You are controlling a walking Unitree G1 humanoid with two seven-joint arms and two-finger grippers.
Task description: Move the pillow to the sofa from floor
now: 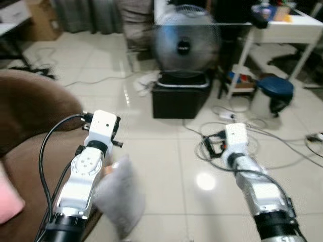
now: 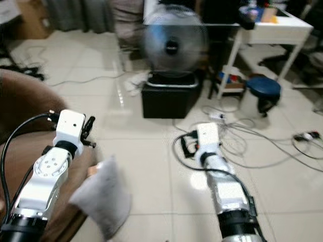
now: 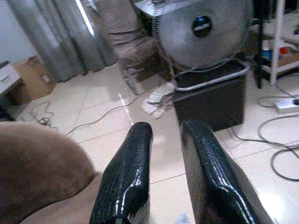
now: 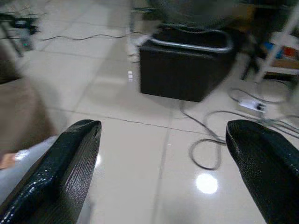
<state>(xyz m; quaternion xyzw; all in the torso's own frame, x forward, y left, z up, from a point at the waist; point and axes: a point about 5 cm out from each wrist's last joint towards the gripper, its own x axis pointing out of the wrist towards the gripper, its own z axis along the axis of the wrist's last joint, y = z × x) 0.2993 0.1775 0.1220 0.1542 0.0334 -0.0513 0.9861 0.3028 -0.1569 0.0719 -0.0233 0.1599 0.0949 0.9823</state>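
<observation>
The grey pillow [image 1: 120, 195] is blurred, low beside the front edge of the brown sofa [image 1: 30, 106] and just under my left forearm [image 1: 83, 171]; whether it rests on anything I cannot tell. My left gripper [image 3: 166, 133] is above the sofa's edge, its fingers a narrow gap apart with only floor between them. Over the tiled floor to the right, my right gripper [image 4: 163, 130] is wide open and holds nothing. A corner of the pillow [image 4: 18, 170] shows beside one right finger [image 4: 70, 158].
A standing fan [image 1: 184, 45] on a black box [image 1: 179, 98] is straight ahead. Loose cables [image 1: 217, 143] lie on the tiles near my right arm. A white desk [image 1: 287, 30] and blue stool [image 1: 275, 88] stand at the far right. Something pink [image 1: 7, 199] lies on the sofa.
</observation>
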